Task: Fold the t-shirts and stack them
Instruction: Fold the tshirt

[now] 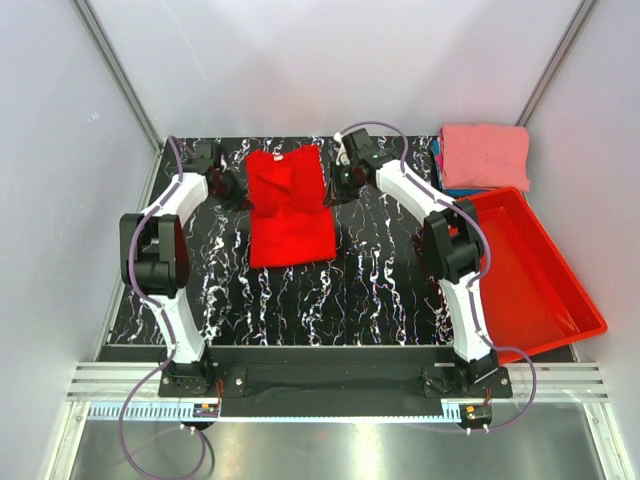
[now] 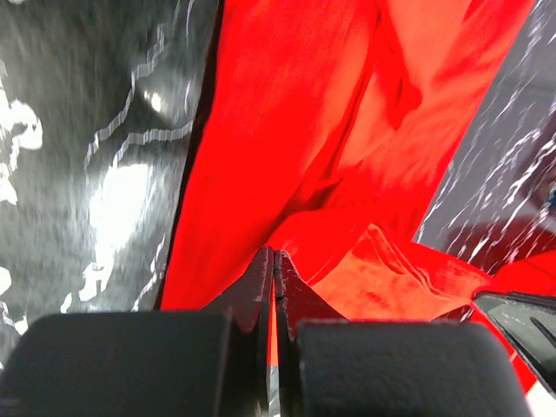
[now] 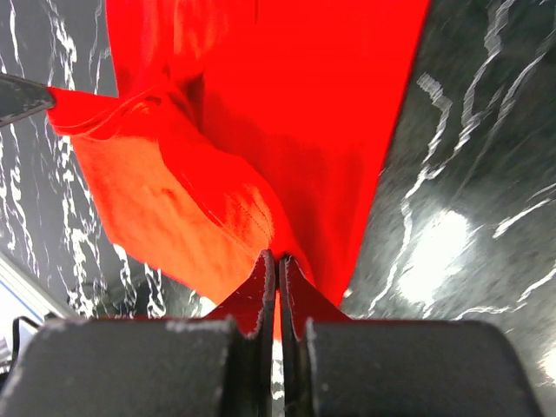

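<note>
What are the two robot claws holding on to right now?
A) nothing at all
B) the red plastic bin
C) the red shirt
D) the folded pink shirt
C: the wrist views show the left gripper and the right gripper each pinched shut on cloth of the red shirt.

The red shirt [image 1: 288,205] lies a little toward 12 o'clock from the table's middle, folded into a long panel running from 12 to 6. Its near half is flat and smooth, and its far half is rumpled and creased. At 2 o'clock, in the far corner, the pink shirt [image 1: 486,153] sits neatly folded on top of blue shirts [image 1: 455,190], which show only as thin edges.
</note>
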Motion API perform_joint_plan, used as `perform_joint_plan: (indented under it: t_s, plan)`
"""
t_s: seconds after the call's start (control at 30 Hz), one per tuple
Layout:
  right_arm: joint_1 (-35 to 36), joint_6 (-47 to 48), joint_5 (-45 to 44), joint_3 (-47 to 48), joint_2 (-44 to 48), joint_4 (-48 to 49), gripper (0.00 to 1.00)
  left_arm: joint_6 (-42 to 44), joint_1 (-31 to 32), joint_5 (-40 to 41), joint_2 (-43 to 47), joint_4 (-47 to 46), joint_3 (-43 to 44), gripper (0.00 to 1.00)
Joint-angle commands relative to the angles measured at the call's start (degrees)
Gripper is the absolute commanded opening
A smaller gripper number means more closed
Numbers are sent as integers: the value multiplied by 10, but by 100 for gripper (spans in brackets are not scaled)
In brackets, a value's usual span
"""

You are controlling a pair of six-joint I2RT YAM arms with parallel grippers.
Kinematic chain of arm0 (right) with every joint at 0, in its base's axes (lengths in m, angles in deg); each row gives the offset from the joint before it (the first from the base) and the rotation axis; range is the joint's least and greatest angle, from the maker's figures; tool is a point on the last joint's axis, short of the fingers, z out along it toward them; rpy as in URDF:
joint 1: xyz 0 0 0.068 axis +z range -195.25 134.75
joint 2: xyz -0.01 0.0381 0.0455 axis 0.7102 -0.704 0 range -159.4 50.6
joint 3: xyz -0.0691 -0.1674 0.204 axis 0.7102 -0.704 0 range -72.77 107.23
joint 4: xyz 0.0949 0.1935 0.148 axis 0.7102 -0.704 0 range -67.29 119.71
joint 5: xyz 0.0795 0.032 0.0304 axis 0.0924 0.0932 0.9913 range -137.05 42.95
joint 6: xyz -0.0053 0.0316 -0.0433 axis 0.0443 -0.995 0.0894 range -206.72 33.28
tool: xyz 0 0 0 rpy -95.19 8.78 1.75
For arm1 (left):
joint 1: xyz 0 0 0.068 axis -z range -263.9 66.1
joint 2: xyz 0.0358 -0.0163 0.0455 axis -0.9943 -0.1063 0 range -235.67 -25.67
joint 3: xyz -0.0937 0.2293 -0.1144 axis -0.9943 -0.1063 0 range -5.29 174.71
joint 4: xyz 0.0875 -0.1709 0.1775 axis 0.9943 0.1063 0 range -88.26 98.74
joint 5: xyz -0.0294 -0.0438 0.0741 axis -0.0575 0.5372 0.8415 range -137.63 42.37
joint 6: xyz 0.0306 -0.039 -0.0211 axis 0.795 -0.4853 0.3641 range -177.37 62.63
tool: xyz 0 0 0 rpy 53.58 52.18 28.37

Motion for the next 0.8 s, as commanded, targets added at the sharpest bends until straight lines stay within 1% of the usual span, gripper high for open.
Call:
perform_joint_plan:
  t_s: [0.0, 0.1, 0.23, 0.4, 0.57, 0.6, 0.77]
  plan:
    - [-20, 22, 24, 56, -20, -26, 0, 10, -14, -20, -16, 4, 44, 0]
    - [-25, 36, 45, 89, -42, -23, 0, 9, -18, -18, -39, 8, 71, 0]
    - [-31, 37, 66, 140, -80, -26, 0, -3, -22, 4, -72, 29, 98, 0]
    - [-42, 37, 85, 169, -113, -8, 0, -3, -21, 8, -98, 36, 126, 0]
    - [-47, 38, 95, 175, -124, 19, 0, -3, -22, 23, -88, 23, 124, 0]
    - [-49, 37, 96, 174, -124, 25, 0, -3, -34, 25, -90, 24, 126, 0]
    - [-51, 30, 107, 201, -145, 26, 0, -9, -39, 12, -109, 33, 144, 0]
